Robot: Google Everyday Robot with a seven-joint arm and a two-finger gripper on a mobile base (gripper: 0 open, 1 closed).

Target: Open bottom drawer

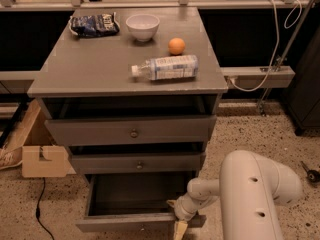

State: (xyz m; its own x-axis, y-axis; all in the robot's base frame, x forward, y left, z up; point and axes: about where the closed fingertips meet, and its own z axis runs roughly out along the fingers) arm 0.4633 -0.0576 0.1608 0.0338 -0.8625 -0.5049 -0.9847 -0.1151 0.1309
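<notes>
The bottom drawer [125,222] is standing pulled well out at the foot of the cabinet [90,69], just above the floor [235,129], its dark grey inside lying bare to the camera and its narrow front sitting close to the lower edge of the view. The gripper [179,219] is resting against the right end of that front, touching it, with a pale tip poking down below the drawer's edge; whether it is clamped or released I cannot tell. The arm [255,194], a thick white tube, is reaching in from the lower right and bending toward the drawer. Right above, the middle drawer [137,163] is sitting a little way out, and the top drawer [131,131], the widest, is sitting out a bit further, each showing a round knob at centre. On the cabinet's top a bottle [167,67] is lying on its side near the front, cap pointing left; an orange [176,46] is sitting just behind it, apart from it; a white bowl [142,26] is standing upright further back, and a dark bag [94,24] is lying at the back left corner. A cardboard box [42,159] is standing on the floor left of the cabinet, and a black cable [40,219] is trailing below it
</notes>
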